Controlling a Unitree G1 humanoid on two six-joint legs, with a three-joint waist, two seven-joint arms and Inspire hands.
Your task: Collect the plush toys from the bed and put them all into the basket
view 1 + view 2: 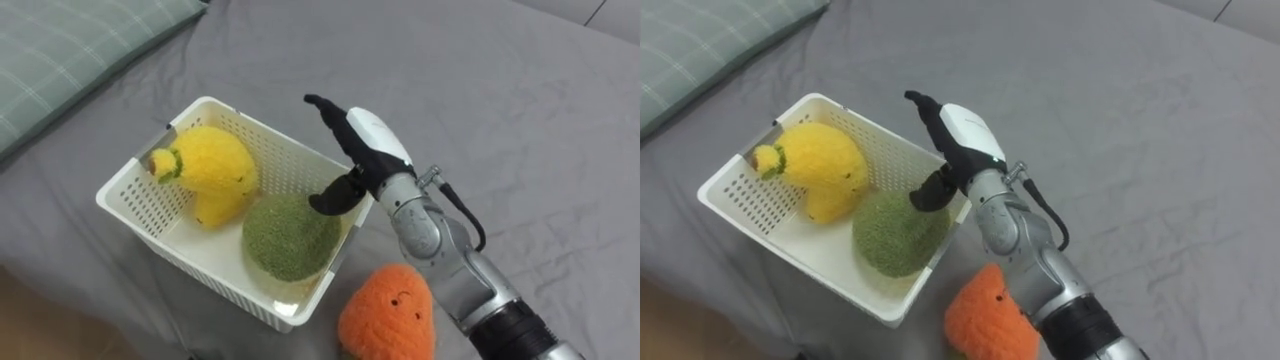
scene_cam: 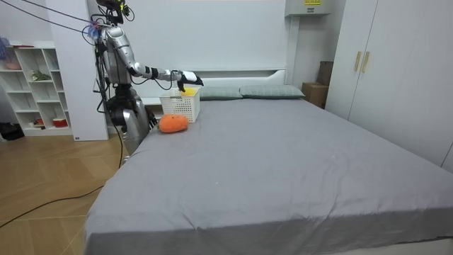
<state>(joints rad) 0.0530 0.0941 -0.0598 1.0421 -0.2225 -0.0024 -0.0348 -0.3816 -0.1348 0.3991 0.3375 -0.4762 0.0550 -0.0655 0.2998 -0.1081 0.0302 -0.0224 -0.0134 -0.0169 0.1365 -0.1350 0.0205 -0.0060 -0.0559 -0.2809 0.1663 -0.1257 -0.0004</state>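
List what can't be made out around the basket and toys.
- Orange toy: its bottom is cut off by both eye views' lower edge.
- Basket: its floor is hidden under the yellow toy and green toy, and its right corner is behind the right hand.
- Room view: the basket's contents are too small to tell.

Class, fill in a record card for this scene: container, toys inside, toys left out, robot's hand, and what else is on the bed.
container: white basket on the grey bed
toys inside: yellow plush toy, green plush toy
toys left out: orange plush toy, on the bed beside the basket
right hand: open, holding nothing, above the basket's right edge
also on the bed: checked pillow, beyond the basket
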